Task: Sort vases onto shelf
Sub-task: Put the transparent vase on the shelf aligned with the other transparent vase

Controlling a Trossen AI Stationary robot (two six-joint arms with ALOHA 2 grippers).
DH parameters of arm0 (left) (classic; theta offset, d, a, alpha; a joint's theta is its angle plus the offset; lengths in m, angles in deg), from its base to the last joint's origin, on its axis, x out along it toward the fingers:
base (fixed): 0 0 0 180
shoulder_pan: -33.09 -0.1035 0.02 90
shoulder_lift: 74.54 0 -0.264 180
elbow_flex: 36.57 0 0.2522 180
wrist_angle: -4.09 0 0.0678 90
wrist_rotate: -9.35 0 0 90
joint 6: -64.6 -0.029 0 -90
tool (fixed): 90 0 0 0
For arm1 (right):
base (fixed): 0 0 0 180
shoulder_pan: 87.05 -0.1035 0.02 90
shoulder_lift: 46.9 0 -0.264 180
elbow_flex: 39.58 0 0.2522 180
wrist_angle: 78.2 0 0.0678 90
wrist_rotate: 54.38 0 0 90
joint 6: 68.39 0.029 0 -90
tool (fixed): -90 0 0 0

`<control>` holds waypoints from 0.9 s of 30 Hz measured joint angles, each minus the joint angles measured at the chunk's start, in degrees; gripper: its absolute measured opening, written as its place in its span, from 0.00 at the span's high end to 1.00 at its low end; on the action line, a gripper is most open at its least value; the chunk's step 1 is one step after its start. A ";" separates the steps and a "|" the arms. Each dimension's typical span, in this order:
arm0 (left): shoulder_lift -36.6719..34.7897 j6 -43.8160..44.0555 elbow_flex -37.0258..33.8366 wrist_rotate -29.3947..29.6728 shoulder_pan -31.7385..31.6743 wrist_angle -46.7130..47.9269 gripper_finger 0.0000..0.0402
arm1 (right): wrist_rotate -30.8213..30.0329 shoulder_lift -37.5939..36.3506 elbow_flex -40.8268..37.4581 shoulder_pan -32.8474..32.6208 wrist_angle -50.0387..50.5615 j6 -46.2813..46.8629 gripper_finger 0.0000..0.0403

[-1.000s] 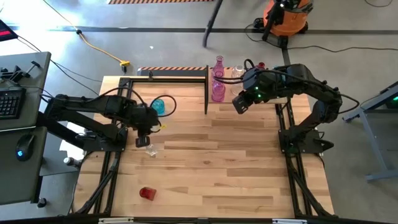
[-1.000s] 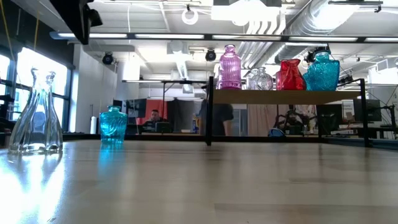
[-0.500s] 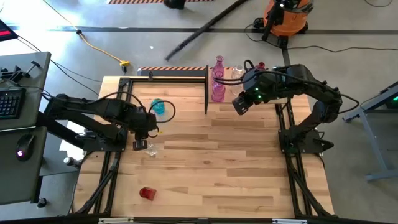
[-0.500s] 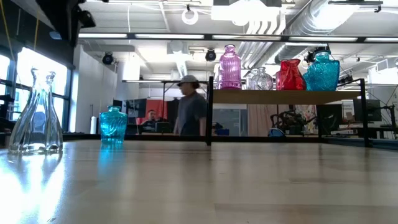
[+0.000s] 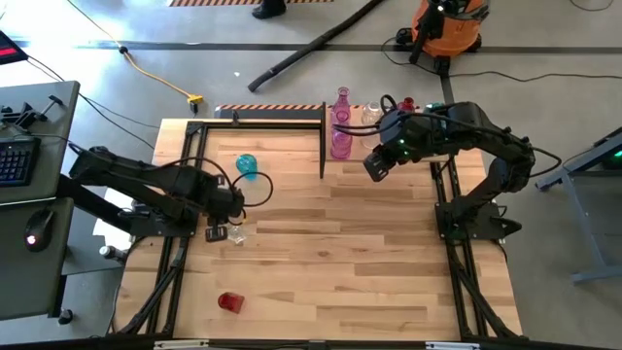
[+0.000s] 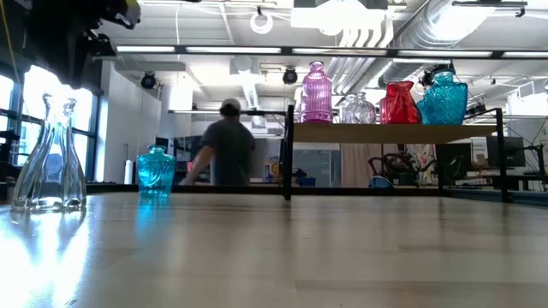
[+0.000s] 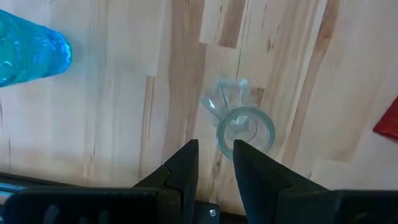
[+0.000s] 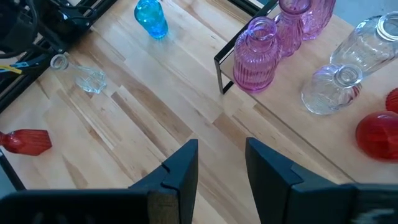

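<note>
Spanning most of the high view, the table (image 5: pixel 330 262) is pale butcher-block wood in long planks, framed by black metal rails. Polished concrete floor beyond it, with a yellow cable, a dark hose and an orange shop vacuum (image 5: pixel 445 27). Low view: open workshop room, ducts overhead, a person (image 6: pixel 224 145) walking behind the table.

The shelf (image 5: pixel 418 146), a raised light-wood platform on black posts, sits at the table's far right. Crowded on it: ribbed pink vases (image 8: pixel 255 56), bottle-shaped and translucent; a squat clear vase (image 8: pixel 333 90); a red vase (image 8: pixel 376 134); a textured teal one (image 6: pixel 443 100).

Left arm stretched low over the table's left side. Left gripper (image 7: pixel 214 165) hangs over the clear vase (image 7: pixel 239 124), dark fingers slightly parted and holding nothing; its round rim lies just beyond the fingertips. This vase stands upright, narrow-necked with a flared base, smooth glass.

Right gripper (image 8: pixel 221 165) hovers at the shelf's near left corner, fingers parted and empty.

Teal vase (image 5: pixel 247 165), squat and swirled, stands on the table far left, apart from the clear one. Small red vase (image 5: pixel 229 301) stands upright near the table's near-left edge.
</note>
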 joint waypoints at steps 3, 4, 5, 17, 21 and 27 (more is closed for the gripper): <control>0.00 0.41 -1.25 -0.02 0.00 -1.29 0.78 | -0.27 0.00 0.00 -0.01 0.00 0.00 0.72; 0.00 0.48 -1.67 -0.02 0.00 -1.35 0.78 | -0.50 0.00 0.00 0.00 0.00 -0.02 0.72; 0.00 0.46 -2.09 -0.11 0.00 -1.20 0.78 | -0.56 0.00 0.00 0.00 -0.02 -0.01 0.72; 0.00 0.44 -4.67 -1.31 -0.02 -4.00 0.78 | -0.55 0.00 0.00 0.00 0.00 -0.02 0.72; 0.00 0.41 -4.67 -0.33 -0.07 -4.69 0.78 | -0.55 0.00 0.00 0.00 0.00 -0.02 0.72; 0.29 0.39 -4.67 -0.31 -0.09 -6.17 0.78 | -0.55 0.00 0.00 0.00 0.00 -0.02 0.72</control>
